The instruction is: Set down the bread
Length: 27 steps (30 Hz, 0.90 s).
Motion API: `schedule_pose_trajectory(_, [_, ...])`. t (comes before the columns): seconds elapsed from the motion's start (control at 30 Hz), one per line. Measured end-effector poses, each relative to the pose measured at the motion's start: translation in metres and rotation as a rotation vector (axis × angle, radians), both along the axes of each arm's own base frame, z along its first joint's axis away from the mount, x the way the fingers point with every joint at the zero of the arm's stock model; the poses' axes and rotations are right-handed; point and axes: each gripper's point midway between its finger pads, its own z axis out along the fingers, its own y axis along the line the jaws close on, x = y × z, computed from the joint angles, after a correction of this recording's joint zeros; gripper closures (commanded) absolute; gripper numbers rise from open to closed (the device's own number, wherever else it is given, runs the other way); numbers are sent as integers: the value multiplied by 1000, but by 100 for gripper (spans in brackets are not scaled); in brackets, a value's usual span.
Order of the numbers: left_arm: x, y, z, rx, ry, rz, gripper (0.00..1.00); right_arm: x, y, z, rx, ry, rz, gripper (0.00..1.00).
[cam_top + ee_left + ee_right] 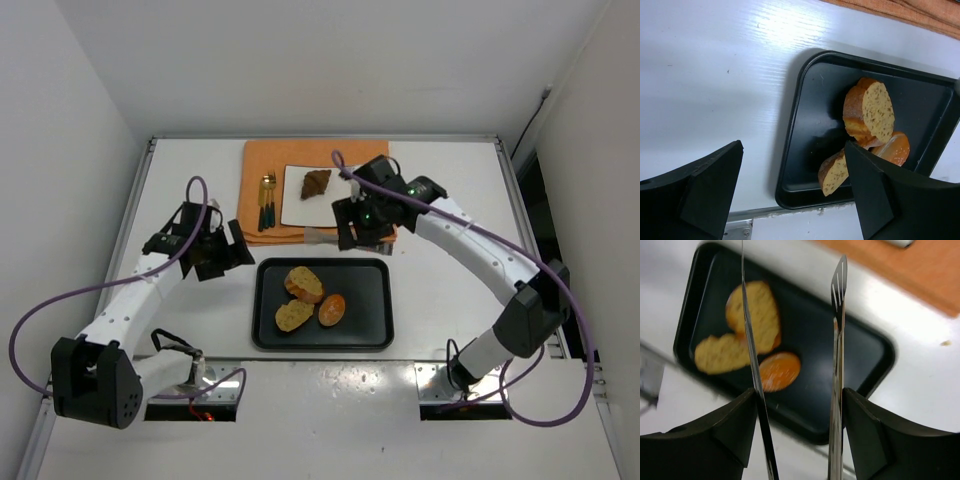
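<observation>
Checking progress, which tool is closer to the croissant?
Right. The right tool, holding tongs, hovers just right of the croissant; the left tool is farther away, left of the tray.

On the desk (450,190), a tray (370,300) holds one slice (304,284) behind another slice (294,315), with the bun (331,309) right of the nearer one. Behind the tray a mat (260,155) carries a plate (295,208) bearing the croissant (316,183), cutlery (267,200) to its left.
</observation>
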Motion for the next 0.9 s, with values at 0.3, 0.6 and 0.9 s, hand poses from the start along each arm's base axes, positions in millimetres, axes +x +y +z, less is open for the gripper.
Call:
schedule_pose_trajectory(0.3, [1, 2, -1, -1, 5, 7, 12, -89, 20, -24, 8, 171, 223, 31])
schedule_pose_trajectory(0.6, [2, 4, -2, -4, 7, 14, 12, -97, 30, -43, -13, 211, 270, 30])
schedule_pose_trajectory(0.9, [1, 3, -2, -9, 7, 6, 12, -92, 37, -60, -51, 207, 286, 37])
